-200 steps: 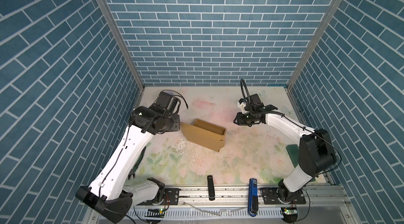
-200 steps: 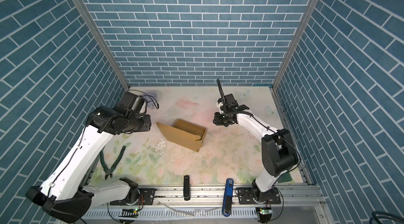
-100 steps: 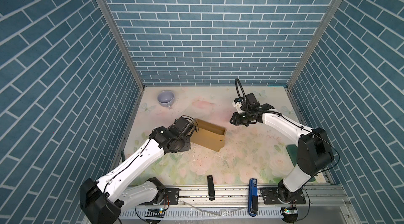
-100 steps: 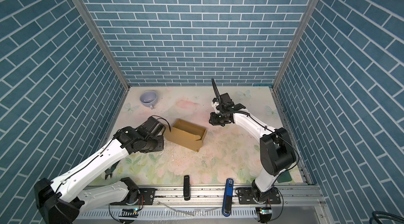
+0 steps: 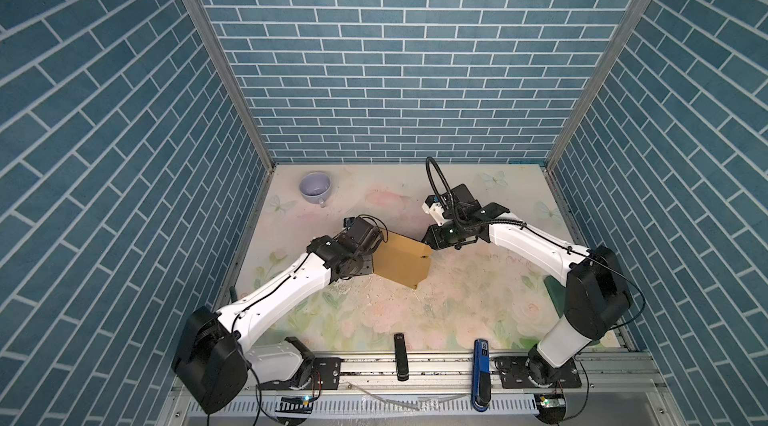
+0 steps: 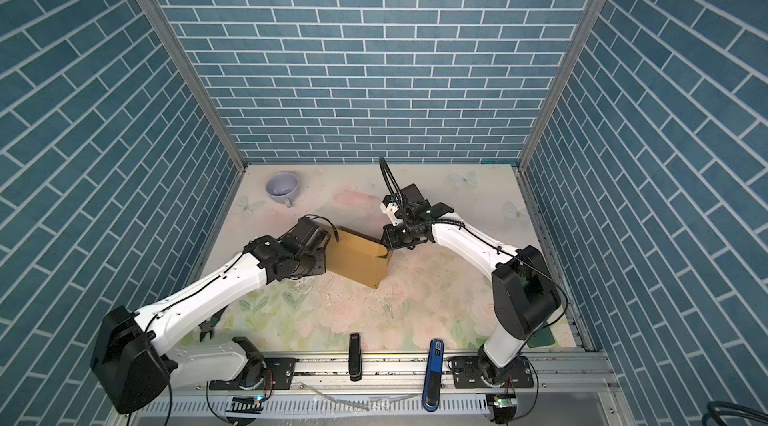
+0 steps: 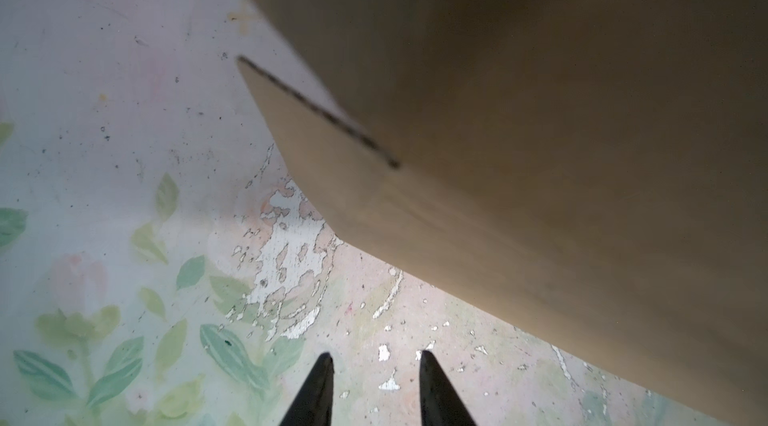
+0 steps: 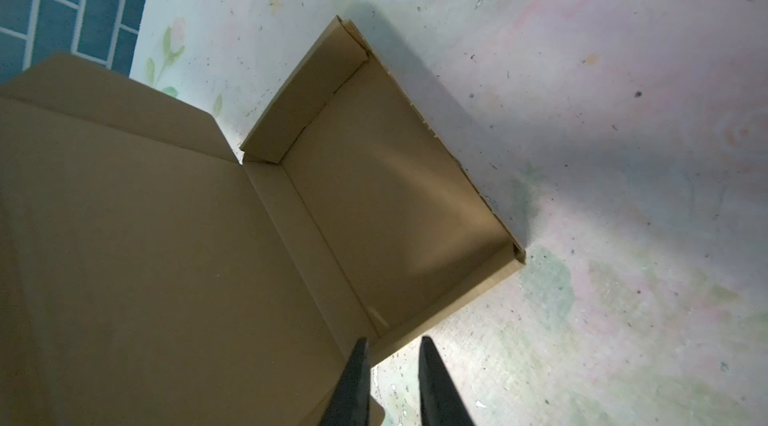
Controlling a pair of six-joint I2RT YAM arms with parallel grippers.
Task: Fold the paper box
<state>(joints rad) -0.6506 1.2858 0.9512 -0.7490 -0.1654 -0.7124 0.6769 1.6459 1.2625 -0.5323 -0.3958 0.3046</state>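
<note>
Blue-brick walls [image 5: 395, 49] enclose a floral-print counter [image 5: 457, 303], its print worn in patches.

1. Paper box [image 5: 401, 263] [image 6: 357, 259]: tan cardboard, mid-counter, between the two end effectors. Shallow tray open, lid panel raised at a slant, one side flap standing free.
2. Left end effector [image 7: 374, 361]: fingertips a modest gap apart, holding nothing, low over the counter. The box's lid [image 7: 540, 153] is just ahead of it.
3. Right end effector [image 8: 392, 347]: fingertips narrowly apart, gripping nothing, at the nearest corner of the tray [image 8: 395, 203]. Contact cannot be told.
4. Lilac cup [image 5: 316, 189]: upright, beyond the left end effector towards the back wall, well apart from the box.
</note>
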